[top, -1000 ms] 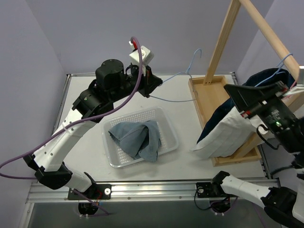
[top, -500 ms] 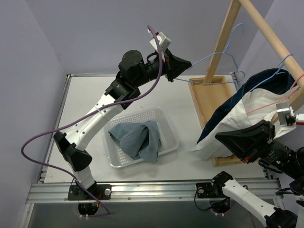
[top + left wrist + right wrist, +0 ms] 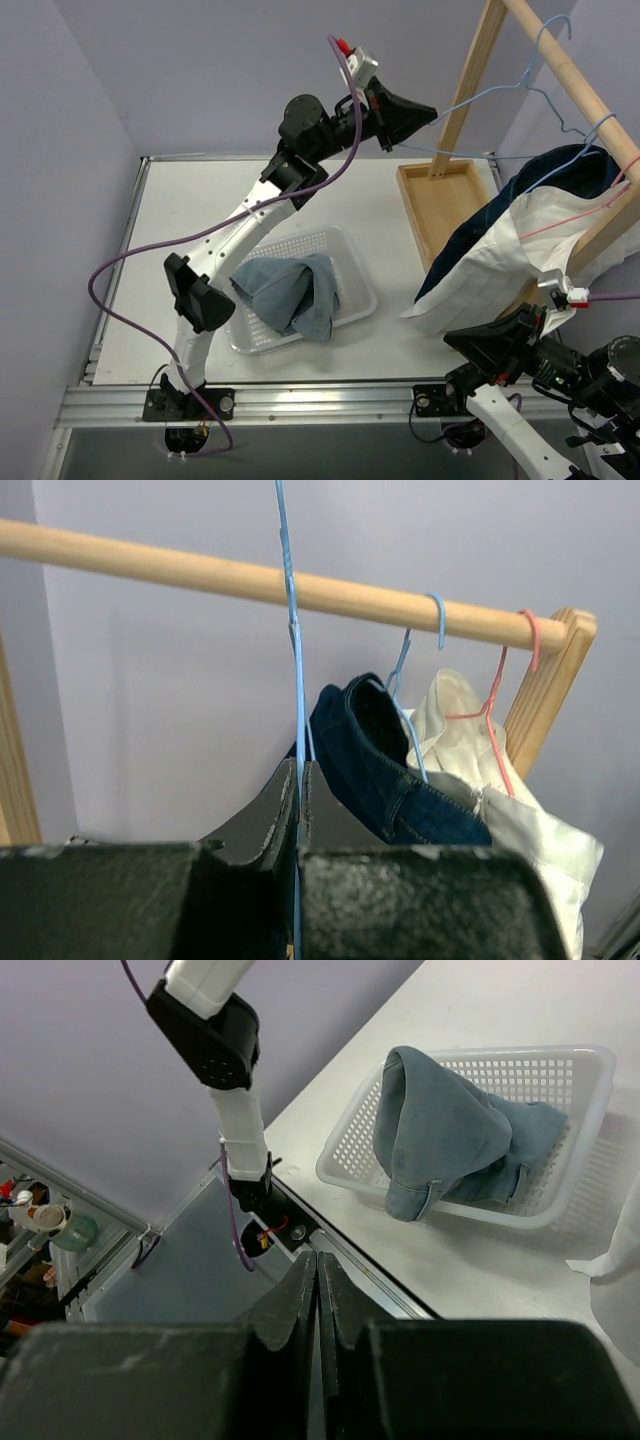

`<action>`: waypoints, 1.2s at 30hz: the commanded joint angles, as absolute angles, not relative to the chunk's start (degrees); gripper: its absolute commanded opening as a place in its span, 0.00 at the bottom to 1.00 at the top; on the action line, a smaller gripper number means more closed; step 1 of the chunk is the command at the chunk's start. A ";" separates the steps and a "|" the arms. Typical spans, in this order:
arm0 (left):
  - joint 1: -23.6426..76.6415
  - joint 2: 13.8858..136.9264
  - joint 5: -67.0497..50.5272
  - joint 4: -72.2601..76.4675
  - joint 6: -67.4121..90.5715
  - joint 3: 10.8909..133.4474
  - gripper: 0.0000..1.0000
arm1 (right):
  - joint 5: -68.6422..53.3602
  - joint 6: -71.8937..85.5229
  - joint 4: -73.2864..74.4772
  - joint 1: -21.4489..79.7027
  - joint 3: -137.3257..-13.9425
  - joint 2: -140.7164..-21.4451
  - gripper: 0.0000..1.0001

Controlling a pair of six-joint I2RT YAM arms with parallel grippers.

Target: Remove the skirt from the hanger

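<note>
The grey-blue skirt (image 3: 290,290) lies crumpled in the white mesh basket (image 3: 355,265), off any hanger; it also shows in the right wrist view (image 3: 450,1130). My left gripper (image 3: 432,112) is raised high and shut on the wire of an empty blue hanger (image 3: 490,95), whose hook is up by the wooden rod (image 3: 570,70). In the left wrist view the hanger wire (image 3: 291,630) runs up from the shut gripper (image 3: 300,765) across the rod (image 3: 200,575). My right gripper (image 3: 450,342) is shut and empty, well above the table at the front right (image 3: 317,1257).
A dark blue denim garment (image 3: 470,240) on a blue hanger and a white garment (image 3: 500,270) on a pink hanger hang from the rod at the right. The rack's wooden base tray (image 3: 440,200) stands beside the basket (image 3: 590,1060).
My left arm has lifted the empty blue hanger up and to the right, toward the rod. My right arm has dropped away from the hanging clothes to the front edge.
</note>
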State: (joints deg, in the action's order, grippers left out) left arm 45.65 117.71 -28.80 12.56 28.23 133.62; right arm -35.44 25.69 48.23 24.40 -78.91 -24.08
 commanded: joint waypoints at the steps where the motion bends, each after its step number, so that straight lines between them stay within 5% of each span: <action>1: 45.70 122.33 -30.94 11.11 31.11 146.31 0.02 | -35.69 26.72 47.37 23.91 -79.80 -23.55 0.00; 20: 46.93 131.66 -31.90 4.75 33.49 150.91 0.04 | -30.68 26.54 50.36 23.73 -82.79 -22.68 0.00; 26: 46.85 125.52 -31.03 10.54 32.17 138.45 0.58 | -28.83 26.28 51.41 23.64 -82.53 -22.24 0.00; 28: 46.85 121.30 -29.01 13.52 30.68 132.14 0.94 | -28.30 26.28 51.59 23.64 -82.44 -22.15 0.00; 36: 42.55 113.75 -30.40 22.12 36.80 125.17 0.94 | -27.69 26.02 51.15 23.64 -82.62 -23.11 0.00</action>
